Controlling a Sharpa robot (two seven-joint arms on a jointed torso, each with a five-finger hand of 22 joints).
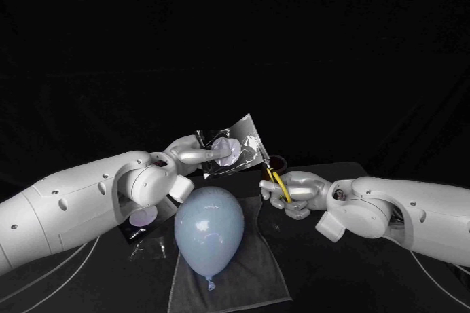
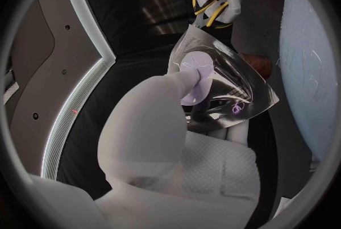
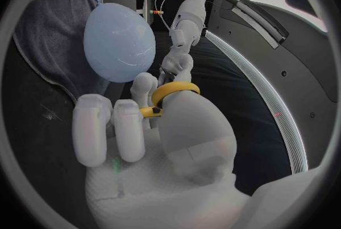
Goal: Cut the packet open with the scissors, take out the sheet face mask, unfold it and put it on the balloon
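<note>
The left hand (image 1: 196, 155) pinches the packet (image 1: 243, 132), holding it raised above the worktop beyond the balloon (image 1: 208, 235), which lies on a grey cloth (image 1: 235, 280); the right hand (image 1: 301, 192) is clamped round the yellow-handled scissors (image 1: 278, 182), just below the packet edge that faces it. The scissors' long axis runs up from that hand towards this edge; whether the blades touch the packet I cannot tell.

A black table (image 1: 333, 286) lies before a black cloth backdrop (image 1: 235, 48) that fills the dark space behind it.
</note>
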